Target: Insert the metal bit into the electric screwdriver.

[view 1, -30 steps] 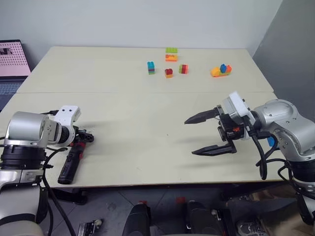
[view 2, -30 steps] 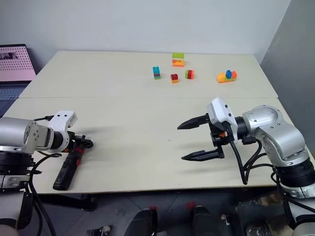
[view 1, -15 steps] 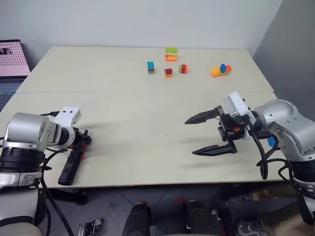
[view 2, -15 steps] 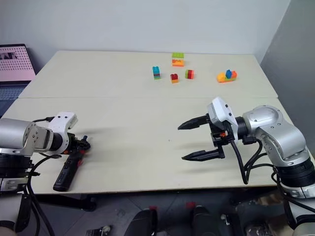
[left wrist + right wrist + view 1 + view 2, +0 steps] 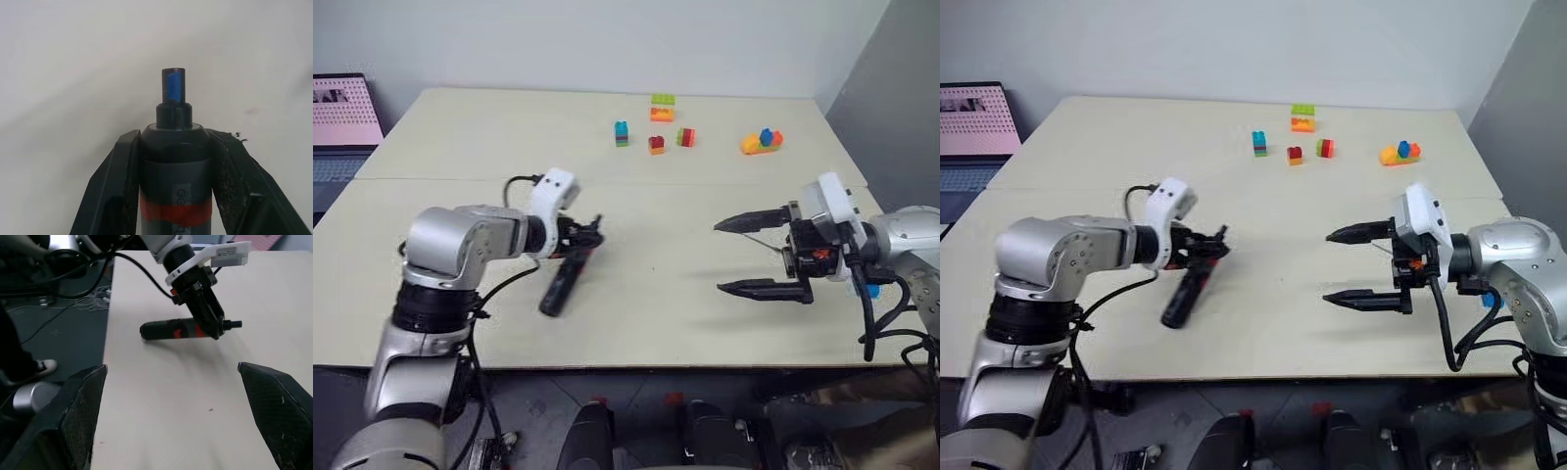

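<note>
So the left hand point(image 5: 590, 235) is clamped tight on the electric screwdriver point(image 5: 563, 278), gripping it near the front end with one black finger point(image 5: 115, 188) on either side of the barrel. The narrow tip with a blue mark pokes out just past the fingertips, and the red band sits back between the fingers. The rest of the screwdriver's body trails back and down from that hand, tilted over the table point(image 5: 470, 137); can't tell if its back end touches the top.

The right hand point(image 5: 741, 257) is well apart from it, across a bare stretch of table, with its two fingers spread wide and nothing between them. It's pointing across toward the left hand.

Can't make out the metal bit.

Way beyond both hands, at the table's far side, there's a scatter of coloured toy blocks point(image 5: 656, 108).
</note>
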Robot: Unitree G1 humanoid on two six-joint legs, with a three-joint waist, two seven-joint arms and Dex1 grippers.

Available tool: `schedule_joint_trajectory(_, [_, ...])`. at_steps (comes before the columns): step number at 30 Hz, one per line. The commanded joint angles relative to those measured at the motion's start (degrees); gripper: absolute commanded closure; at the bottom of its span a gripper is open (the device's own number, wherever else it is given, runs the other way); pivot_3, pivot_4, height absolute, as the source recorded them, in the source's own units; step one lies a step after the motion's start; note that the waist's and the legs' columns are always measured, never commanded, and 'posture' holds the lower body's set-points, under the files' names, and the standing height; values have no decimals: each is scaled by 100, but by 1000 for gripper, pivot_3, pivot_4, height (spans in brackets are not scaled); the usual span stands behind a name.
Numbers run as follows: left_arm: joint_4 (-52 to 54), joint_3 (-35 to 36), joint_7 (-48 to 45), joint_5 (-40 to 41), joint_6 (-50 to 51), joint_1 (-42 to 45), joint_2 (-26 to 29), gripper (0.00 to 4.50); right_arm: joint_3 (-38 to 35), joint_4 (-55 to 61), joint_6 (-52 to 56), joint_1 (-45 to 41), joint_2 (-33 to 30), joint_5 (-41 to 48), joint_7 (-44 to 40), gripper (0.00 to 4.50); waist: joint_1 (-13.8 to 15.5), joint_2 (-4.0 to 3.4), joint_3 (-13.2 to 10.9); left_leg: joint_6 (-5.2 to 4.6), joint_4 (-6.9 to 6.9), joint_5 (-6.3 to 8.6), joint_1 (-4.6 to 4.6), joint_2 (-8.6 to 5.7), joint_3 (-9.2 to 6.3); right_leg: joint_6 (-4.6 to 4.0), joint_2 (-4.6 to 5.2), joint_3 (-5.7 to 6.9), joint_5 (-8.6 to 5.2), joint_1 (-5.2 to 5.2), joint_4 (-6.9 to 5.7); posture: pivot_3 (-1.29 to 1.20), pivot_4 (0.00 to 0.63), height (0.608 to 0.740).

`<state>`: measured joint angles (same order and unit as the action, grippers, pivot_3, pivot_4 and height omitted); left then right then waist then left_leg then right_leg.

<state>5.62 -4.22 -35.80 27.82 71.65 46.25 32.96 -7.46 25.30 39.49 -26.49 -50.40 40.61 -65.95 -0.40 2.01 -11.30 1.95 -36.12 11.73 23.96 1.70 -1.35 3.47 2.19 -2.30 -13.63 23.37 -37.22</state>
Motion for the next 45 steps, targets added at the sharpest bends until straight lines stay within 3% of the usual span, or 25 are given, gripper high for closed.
schedule_joint_trajectory(1, [268,-199,-248,56,-1305,344,-809,2856,-706,515,271,281,-165,372,449,0,11,-2,0,0,0,0,0,-1,0,-1,1,-2,1,-1,1,0,150,740])
schedule_joint_trajectory(4, [141,-363,-380,-163,-1996,283,-1029,2856,-771,626,324,358,-188,451,602,0,7,-1,0,0,-3,0,0,-2,3,3,1,-4,4,-3,5,0,150,740])
schedule_joint_trajectory(9, [-548,-561,-108,-749,-3955,31,-1936,2856,-655,811,333,320,-57,421,1062,0,-28,-2,1,-1,-3,0,-8,-1,5,7,-2,-9,4,-4,1,0,150,740])
schedule_joint_trajectory(16, [-936,-706,45,-1327,-5239,-532,-2316,2857,-502,817,297,247,-58,359,1306,0,-30,-3,1,-1,-8,0,-6,-2,11,16,-2,-17,10,-7,9,0,150,740])
schedule_joint_trajectory(26, [28,-462,169,-1341,-4923,-1871,-1909,2857,-289,665,242,166,-228,229,1290,0,-20,-9,7,-2,-8,0,-12,-1,8,16,-2,-14,9,-14,10,0,150,740])
schedule_joint_trajectory(33, [446,-281,258,-1325,-4787,-2280,-1591,2858,-5,133,93,162,-517,-232,1030,0,-85,-19,21,-2,-11,-1,-24,0,8,-4,-4,-14,3,-22,9,0,150,740])
schedule_joint_trajectory(39, [601,-404,290,-1464,-5012,-2384,-1569,2858,922,-1236,222,-562,-750,-1225,937,0,-152,-27,26,-6,-28,-3,-24,0,11,-15,-4,-19,15,-25,9,0,150,740])
schedule_joint_trajectory(45, [649,-357,512,-1591,-5110,-2560,-1551,2859,2380,-4428,-330,-2316,-41,-2591,212,0,-203,-39,37,-9,-35,-5,-35,2,22,-23,-4,-27,28,-24,10,0,150,740])
